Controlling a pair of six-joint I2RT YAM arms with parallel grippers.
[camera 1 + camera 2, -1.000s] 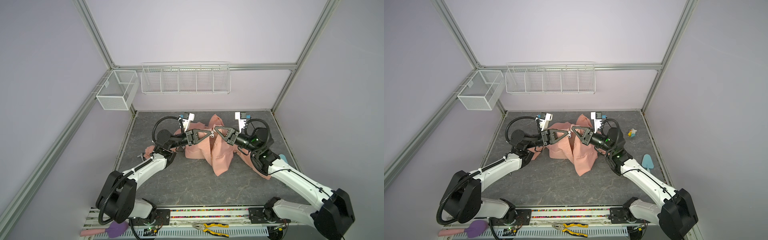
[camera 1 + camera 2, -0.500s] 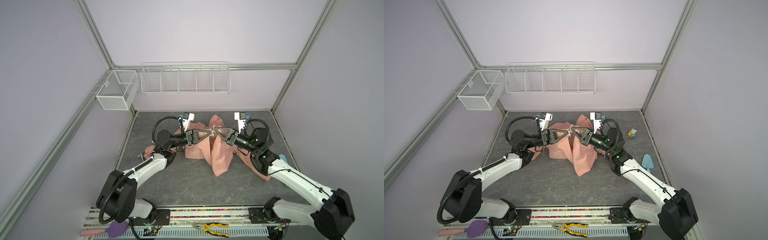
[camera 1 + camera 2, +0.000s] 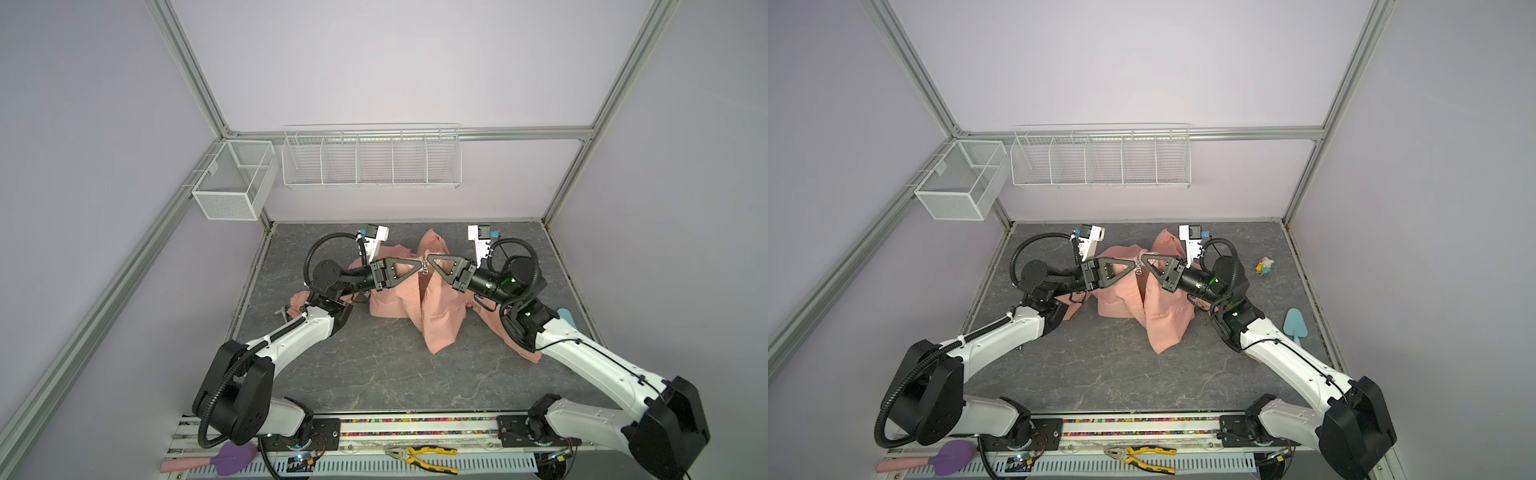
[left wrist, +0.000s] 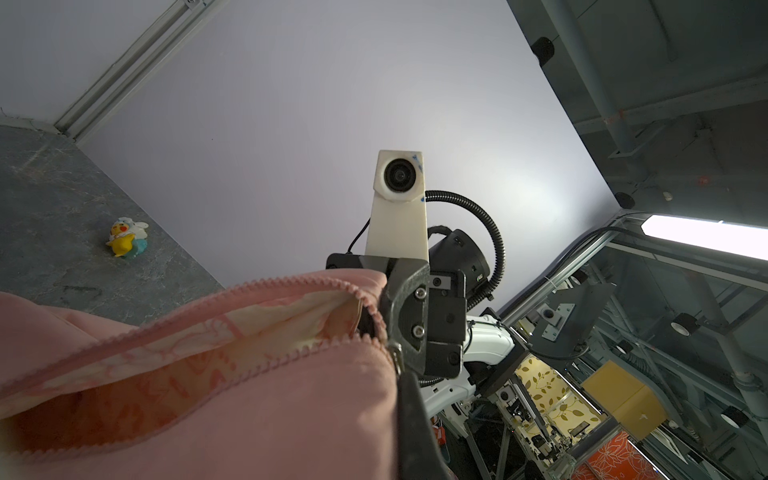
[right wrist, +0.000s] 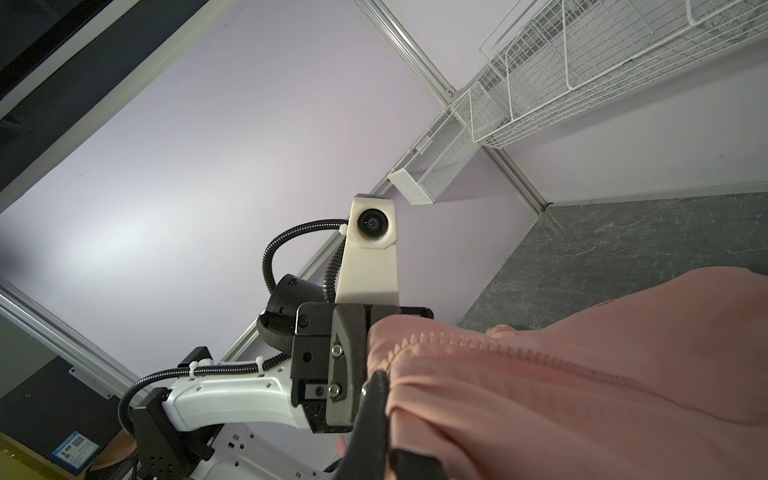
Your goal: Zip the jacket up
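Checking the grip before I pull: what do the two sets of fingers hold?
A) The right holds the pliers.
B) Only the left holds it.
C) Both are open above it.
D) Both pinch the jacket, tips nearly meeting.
D: in both top views the left fingers and right fingers are shut on the raised jacket, with the zipper pull hanging between them.

Both wrist views cut the jacket (image 4: pixel 249 415) off at their edges.

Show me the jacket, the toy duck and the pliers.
jacket (image 3: pixel 440 320), in a top view, on its lower front panel.
toy duck (image 4: pixel 120 243), in the left wrist view, on its yellow body.
pliers (image 3: pixel 432 450), in a top view, on a yellow handle.
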